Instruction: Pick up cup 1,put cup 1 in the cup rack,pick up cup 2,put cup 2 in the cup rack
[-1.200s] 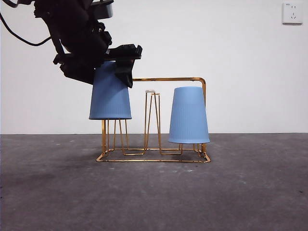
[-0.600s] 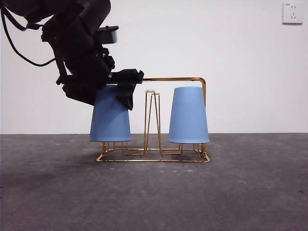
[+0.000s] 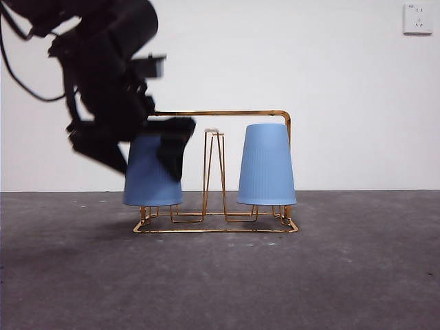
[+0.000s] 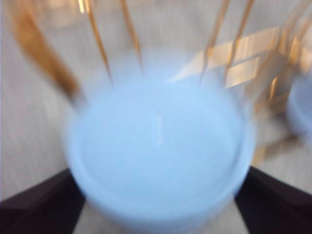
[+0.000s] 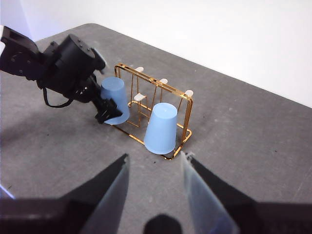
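The gold wire cup rack (image 3: 220, 113) stands mid-table. A blue cup (image 3: 267, 165) sits upside down over its right prong. A second blue cup (image 3: 146, 180) is upside down over the left prong, its rim near the rack's base. My left gripper (image 3: 161, 141) is opening around this cup. In the blurred left wrist view the cup's bottom (image 4: 158, 141) fills the frame between my jaws (image 4: 158, 195). The middle prong (image 3: 213, 132) is bare. My right gripper (image 5: 154, 163) is open and empty, high above the table; the rack (image 5: 188, 105) and both cups (image 5: 161, 127) (image 5: 115, 95) lie below it.
The left arm (image 5: 68, 66) reaches in from the left side of the rack. A white wall socket (image 3: 417, 18) is at the top right. Dark grey table (image 3: 220, 282) in front of the rack.
My left gripper has lowered the left cup over the left prong, down to near the rack's base. The arm is blurred with motion and the rack has shifted slightly left.
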